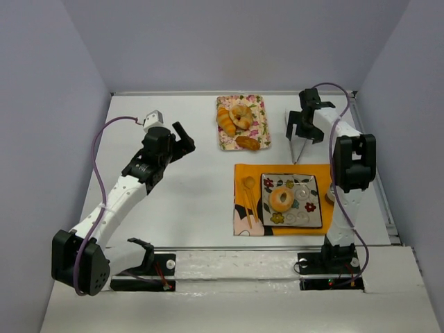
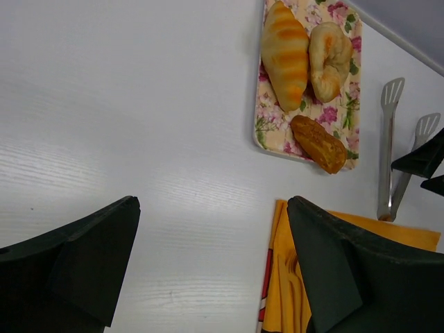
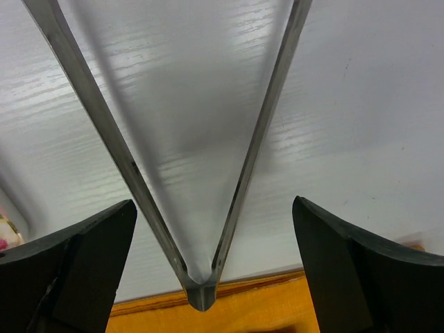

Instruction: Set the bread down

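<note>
The bread (image 1: pixel 281 200), a smooth golden-brown ring, lies on the floral square plate (image 1: pixel 313 216) on the orange mat (image 1: pixel 243 173). It does not show in either wrist view. My right gripper (image 1: pixel 305 135) is open above the metal tongs (image 1: pixel 299 147), which lie on the table behind the mat. In the right wrist view the tongs (image 3: pixel 201 291) form a V between my open right gripper's (image 3: pixel 215 229) fingers, untouched. My left gripper (image 1: pixel 189 141) is open and empty over bare table left of the mat; the left wrist view shows the left gripper (image 2: pixel 211 263) the same.
A floral tray (image 1: pixel 261 104) at the back holds a croissant (image 2: pixel 284 52), a paler ring pastry (image 2: pixel 329 59) and a small brown pastry (image 2: pixel 319 143). A wooden spoon and fork (image 1: pixel 248 198) lie on the mat left of the plate. Walls enclose the table.
</note>
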`<move>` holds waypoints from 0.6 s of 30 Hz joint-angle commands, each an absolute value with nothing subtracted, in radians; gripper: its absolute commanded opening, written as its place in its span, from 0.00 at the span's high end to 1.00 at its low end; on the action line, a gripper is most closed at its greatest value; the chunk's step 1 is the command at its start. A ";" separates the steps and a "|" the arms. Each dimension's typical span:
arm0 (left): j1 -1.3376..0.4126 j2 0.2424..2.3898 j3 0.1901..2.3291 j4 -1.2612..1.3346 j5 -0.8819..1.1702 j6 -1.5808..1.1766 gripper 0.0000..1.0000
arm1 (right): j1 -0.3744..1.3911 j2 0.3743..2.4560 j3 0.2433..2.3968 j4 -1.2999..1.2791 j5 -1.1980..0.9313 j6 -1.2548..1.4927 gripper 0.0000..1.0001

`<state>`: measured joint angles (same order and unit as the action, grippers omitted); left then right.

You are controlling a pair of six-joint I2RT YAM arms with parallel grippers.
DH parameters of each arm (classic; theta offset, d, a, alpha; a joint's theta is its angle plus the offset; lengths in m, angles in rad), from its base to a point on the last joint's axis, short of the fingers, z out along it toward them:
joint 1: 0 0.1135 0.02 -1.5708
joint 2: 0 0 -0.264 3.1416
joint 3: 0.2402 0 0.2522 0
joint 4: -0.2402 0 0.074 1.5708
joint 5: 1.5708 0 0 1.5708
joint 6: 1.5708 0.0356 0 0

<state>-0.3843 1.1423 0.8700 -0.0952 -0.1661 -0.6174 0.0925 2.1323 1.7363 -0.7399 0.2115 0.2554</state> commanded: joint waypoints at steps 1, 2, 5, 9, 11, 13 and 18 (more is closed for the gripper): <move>-0.382 1.137 0.881 -0.075 -0.158 -0.601 0.01 | 0.091 1.996 1.758 -0.755 0.233 0.241 0.00; -0.382 1.135 0.879 -0.075 -0.156 -0.601 0.01 | 0.091 1.971 1.749 -0.758 0.230 0.242 0.00; -0.382 1.117 0.877 -0.077 -0.164 -0.597 0.01 | 0.091 1.845 1.673 -0.758 0.232 0.273 0.00; -0.382 1.083 0.864 -0.078 -0.196 -0.604 0.01 | 0.091 1.611 1.467 -0.701 0.241 0.318 0.01; -0.382 1.062 0.841 -0.064 -0.236 -0.614 0.01 | 0.091 1.449 1.303 -0.649 0.209 0.345 0.01; -0.382 1.048 0.825 -0.061 -0.274 -0.627 0.01 | 0.091 1.343 1.194 -0.617 0.193 0.397 0.01; -0.382 1.025 0.815 -0.055 -0.311 -0.646 0.01 | 0.091 1.091 0.954 -0.546 0.190 0.445 0.00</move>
<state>-0.3843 1.0573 0.8265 -0.0940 -0.2443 -0.6296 0.0925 1.1625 1.0607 -0.6376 0.2016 0.3862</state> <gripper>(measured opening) 0.990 0.995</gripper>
